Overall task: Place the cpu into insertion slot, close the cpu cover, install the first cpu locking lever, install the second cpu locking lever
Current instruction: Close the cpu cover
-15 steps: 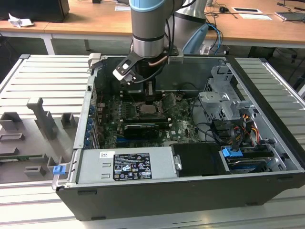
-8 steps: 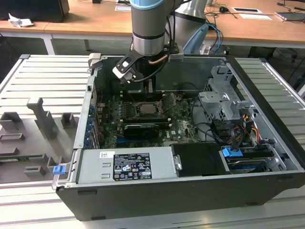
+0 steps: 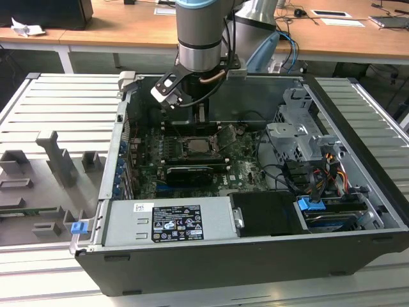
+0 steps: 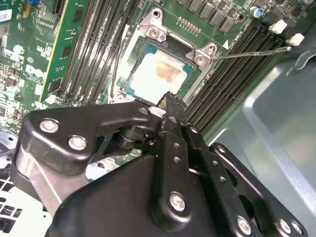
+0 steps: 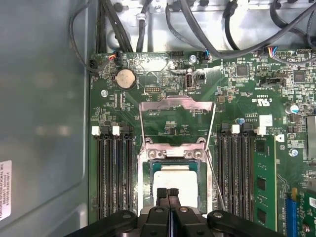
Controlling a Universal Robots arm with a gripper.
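At the exterior view's left we see a grey tray (image 3: 51,160) of moulded holders beside the open computer case (image 3: 255,268). Toward the middle, the gripper (image 3: 201,120) hangs low over the green board (image 3: 243,158), just above the insertion slot.

In the first wrist view the long memory slots (image 5: 113,173) come first. Next to them the cpu (image 5: 175,180) lies flat inside the insertion slot (image 5: 173,159) with its pale metal top facing up, so we judge the first step done. The gripper (image 5: 168,193) sits just over the near edge of the cpu, its jaws pressed together with nothing between them. Beyond the cpu, the cpu cover (image 5: 177,102) stands swung open on its hinge, and the board shows through its cut-out. To the right, a thin locking lever (image 5: 216,183) angles free, unlatched.

In the second wrist view the cpu (image 4: 158,74) looks squarely seated, and another locking lever (image 4: 252,51) points off to the side. We judge that closing the cpu cover and latching both levers are left.
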